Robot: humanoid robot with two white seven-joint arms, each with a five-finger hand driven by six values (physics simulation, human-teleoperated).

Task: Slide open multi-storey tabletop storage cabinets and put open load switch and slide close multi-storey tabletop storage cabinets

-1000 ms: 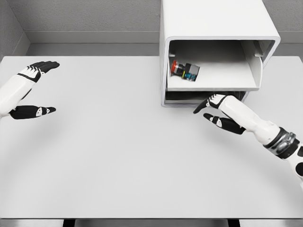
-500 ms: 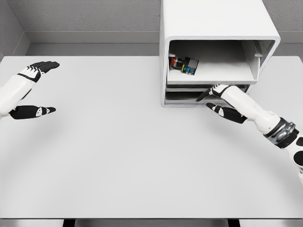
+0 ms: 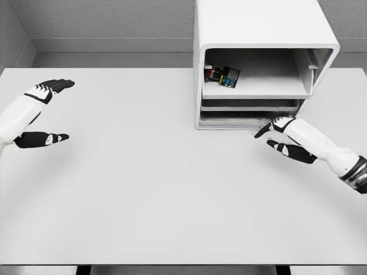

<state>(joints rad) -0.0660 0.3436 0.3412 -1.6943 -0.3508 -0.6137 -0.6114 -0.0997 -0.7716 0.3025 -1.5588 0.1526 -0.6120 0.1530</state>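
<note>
White cabinet [image 3: 258, 28] sits at the far side of the table [image 3: 143, 189], right of centre, open front facing the camera. Upper drawer [image 3: 252, 89] is pushed most of the way in – its front edge sits just about flush with the lower one. The switch [image 3: 222, 75] lies in that upper drawer, at the left side near the front edge: red button end to the left, black body with yellow and blue bits to the right, tipped on its side.

Right hand [image 3: 282, 137] hovers just in front of the cabinet's lower right edge, fingers spread and relaxed, holding nothing; can't tell if the fingertips touch the cabinet front. Arm comes in from the right edge.

Left hand [image 3: 41, 114] is well off to the left over the table – thumb and fingers apart, empty.
</note>
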